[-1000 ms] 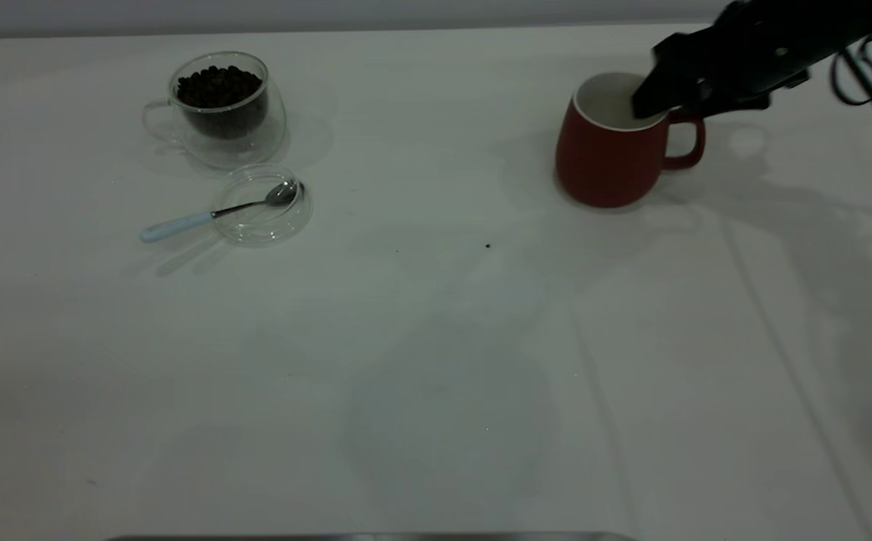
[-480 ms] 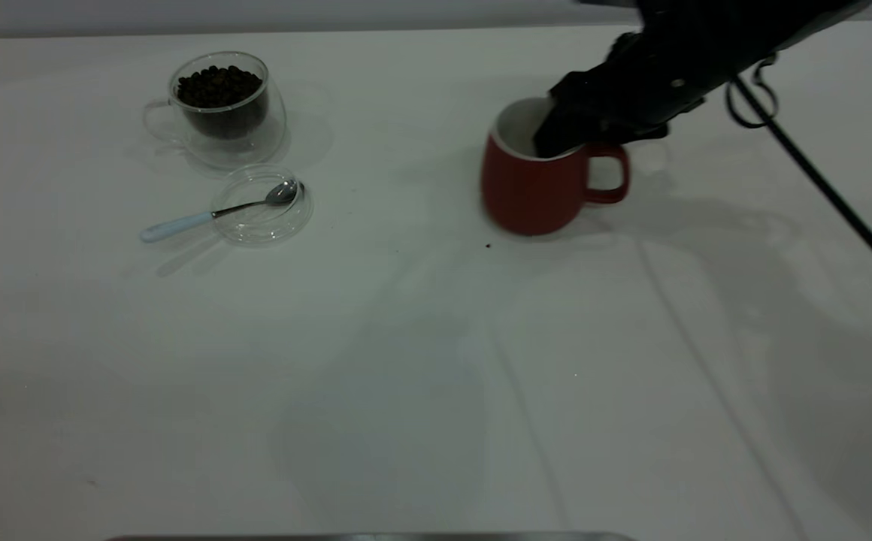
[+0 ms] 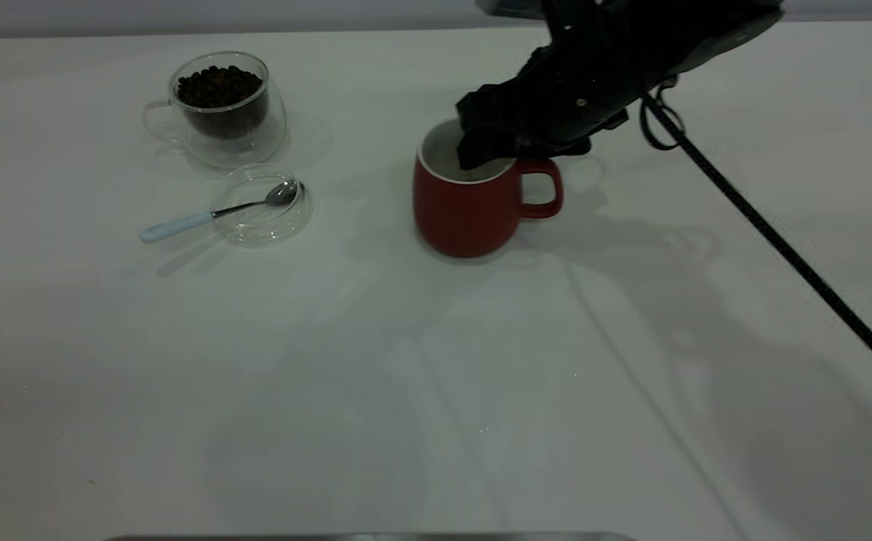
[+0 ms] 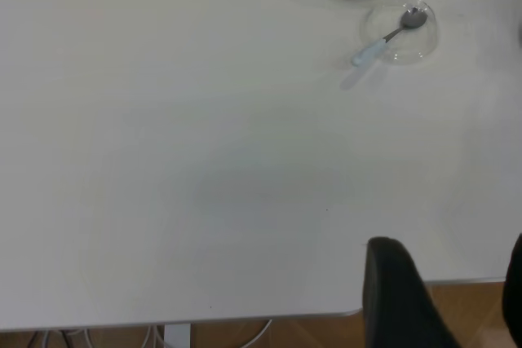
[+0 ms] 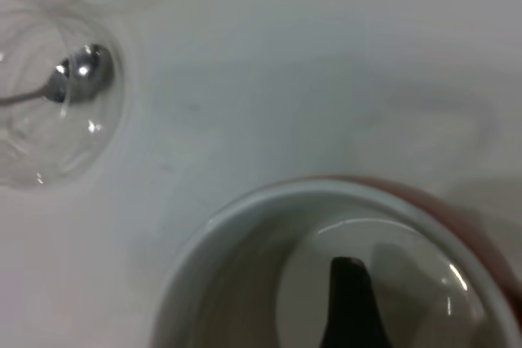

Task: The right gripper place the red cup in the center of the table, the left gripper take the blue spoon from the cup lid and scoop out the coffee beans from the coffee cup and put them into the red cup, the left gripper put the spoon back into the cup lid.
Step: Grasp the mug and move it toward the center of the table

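The red cup (image 3: 466,214) stands near the middle of the table (image 3: 436,376), handle to the right. My right gripper (image 3: 490,150) is shut on its rim by the handle, with one finger (image 5: 351,299) inside the white, empty interior (image 5: 245,226). The coffee cup (image 3: 270,128) with coffee beans (image 3: 218,86) stands far left. In front of it the cup lid (image 3: 255,222) holds the blue spoon (image 3: 180,223), its handle sticking out left. My left gripper (image 4: 453,291) is open and empty over the table's edge, far from the spoon (image 4: 371,50) and lid (image 4: 424,38).
The right arm's black cable (image 3: 782,248) trails across the table's right side. In the right wrist view the lid (image 5: 49,152) and the spoon's bowl (image 5: 81,71) lie close beside the red cup. The table edge (image 4: 245,319) and floor show in the left wrist view.
My right gripper has carried the red cup leftward and a little nearer, from the far right to near the table's middle. The spoon, lid and coffee cup have not moved.
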You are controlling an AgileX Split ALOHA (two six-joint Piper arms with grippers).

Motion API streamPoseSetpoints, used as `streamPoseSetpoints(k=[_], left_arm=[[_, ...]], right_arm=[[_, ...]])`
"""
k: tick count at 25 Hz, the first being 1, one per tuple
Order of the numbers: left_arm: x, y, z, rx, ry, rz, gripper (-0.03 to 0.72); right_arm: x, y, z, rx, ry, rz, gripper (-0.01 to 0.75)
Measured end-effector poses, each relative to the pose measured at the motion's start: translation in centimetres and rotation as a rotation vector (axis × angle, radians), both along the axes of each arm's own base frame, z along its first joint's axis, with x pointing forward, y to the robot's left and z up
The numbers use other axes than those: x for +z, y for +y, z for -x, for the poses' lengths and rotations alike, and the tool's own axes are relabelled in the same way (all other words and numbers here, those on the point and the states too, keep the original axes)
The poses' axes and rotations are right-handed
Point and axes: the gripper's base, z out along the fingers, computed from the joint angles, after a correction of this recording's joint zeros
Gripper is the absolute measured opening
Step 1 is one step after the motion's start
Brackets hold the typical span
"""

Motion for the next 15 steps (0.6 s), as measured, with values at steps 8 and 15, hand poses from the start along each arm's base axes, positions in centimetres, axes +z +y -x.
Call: streamPoseSetpoints(k=[8,15], left_arm=[[0.0,0.0,0.0,0.000,0.000,0.000,0.379],[0.0,0.0,0.0,0.000,0.000,0.000,0.379]], right_arm=[[-0.1,0.5,0.0,-0.043,-0.027,0.022,0.550],[-1.2,0.8,-1.3,-0.074,-0.050,0.035,0.550]])
